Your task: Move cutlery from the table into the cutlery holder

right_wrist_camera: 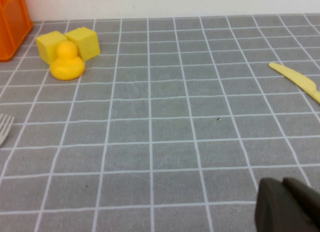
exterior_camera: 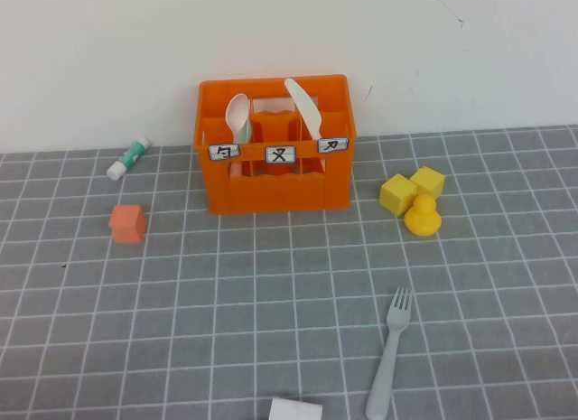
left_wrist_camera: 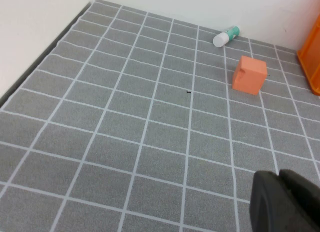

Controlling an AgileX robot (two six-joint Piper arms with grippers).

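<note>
- Nearest the camera in the high view is a small white thing [exterior_camera: 295, 409] at the front edge of the grey surface [exterior_camera: 181, 330]; I cannot tell what it is.
- Just beside it lies the fork [exterior_camera: 388, 357]. It is flat on the surface, well in front of the orange crate [exterior_camera: 275, 181], with its tines pointing toward the crate.
- Inside the crate a white spoon [exterior_camera: 238, 120] stands in the left part and a white knife [exterior_camera: 305, 108] leans in the right part. The middle part looks empty — so two pieces seem done and the fork is left.
- I think the job is mostly done, but nothing holds the fork yet.
- Left of the crate sit a small orange cube [exterior_camera: 127, 222] and a little tube [exterior_camera: 127, 158] near the wall.
- Right of the crate are two yellow blocks [exterior_camera: 411, 189] and a yellow duck [exterior_camera: 422, 216], touching each other.
- Further from the crate than the duck, a yellow knife [right_wrist_camera: 297, 81] lies flat.
- The left claw [left_wrist_camera: 287, 202] hangs over bare surface, well apart from the crate; I cannot tell how it is set.
- The right claw [right_wrist_camera: 287, 204] hangs over the surface too, with the fork tips off to one side — same thing, I cannot tell.
</note>
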